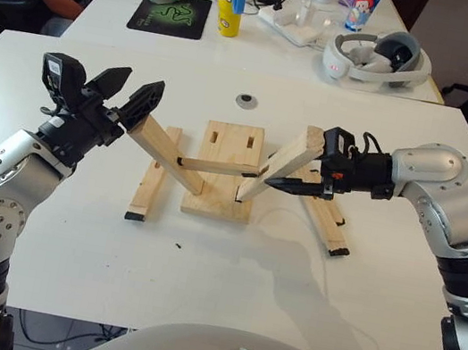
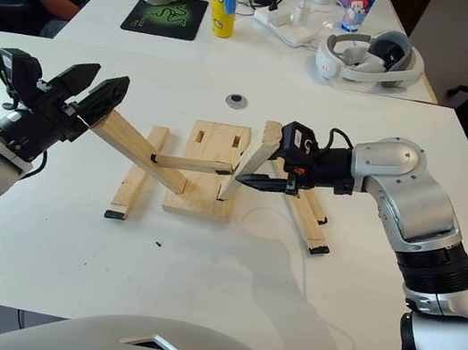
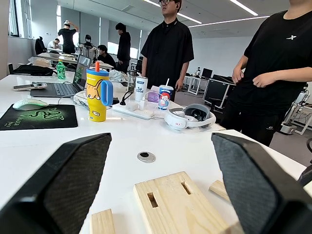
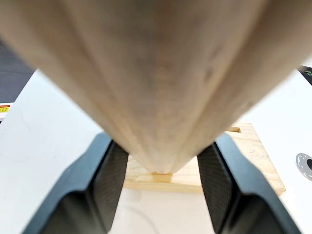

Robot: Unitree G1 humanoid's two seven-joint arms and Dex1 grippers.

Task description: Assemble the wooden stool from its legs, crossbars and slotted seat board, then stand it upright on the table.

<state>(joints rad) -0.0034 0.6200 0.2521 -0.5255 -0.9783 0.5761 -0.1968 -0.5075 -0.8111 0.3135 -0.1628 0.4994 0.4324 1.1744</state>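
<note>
One white bench (image 1: 53, 225) carries every part, and you look to be partway through the first side frame. The seat board (image 1: 230, 143) lies flat at the centre, slots up. Over its near edge two legs lean apart toward their tops, the raised left leg (image 1: 165, 154) and the raised right leg (image 1: 286, 162). They are bridged by a crossbar (image 1: 217, 168) whose ends appear to meet both. A spare leg (image 1: 149, 183) lies flat left of the board, with more pieces (image 1: 330, 224) to its right. Your right hand (image 1: 282, 184) clamps the raised right leg. Your left hand (image 1: 141, 84) is spread wide, with its leg's upper end just below the fingers. Next, I'd judge, close the left hand on that leg, then press both legs together squarely so the crossbar seats without twisting.
</note>
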